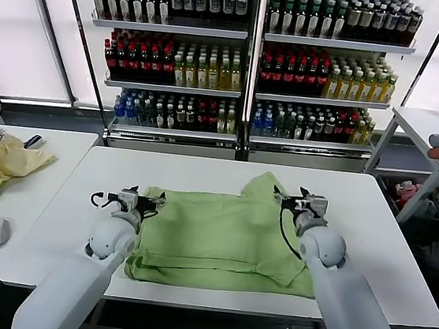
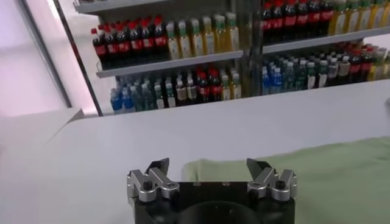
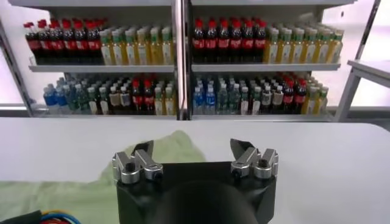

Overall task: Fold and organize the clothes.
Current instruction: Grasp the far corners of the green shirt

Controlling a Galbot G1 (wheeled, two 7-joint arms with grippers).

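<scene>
From the head view, the light green polo shirt (image 1: 223, 240) lies spread flat across the middle of the white desk (image 1: 371, 229), partly folded with a thicker edge along the near side and one sleeve sticking up toward the far right, laid out so each arm can get at a side. The left gripper (image 1: 154, 201) hovers at the shirt's left edge, arm reaching forward low over the desk; the right gripper (image 1: 293, 200) sits by the upturned sleeve, its arm angled in from the near right. Off on the side table lies a pale yellow garment (image 1: 10, 158), not part of this job. Over to the left wrist view: the left gripper (image 2: 209, 171) has its fingers spread apart, holding nothing, shirt edge just ahead. And the right wrist view: the right gripper (image 3: 192, 152) is likewise spread wide and empty, green fabric (image 3: 177, 149) showing between and beyond the fingers.
</scene>
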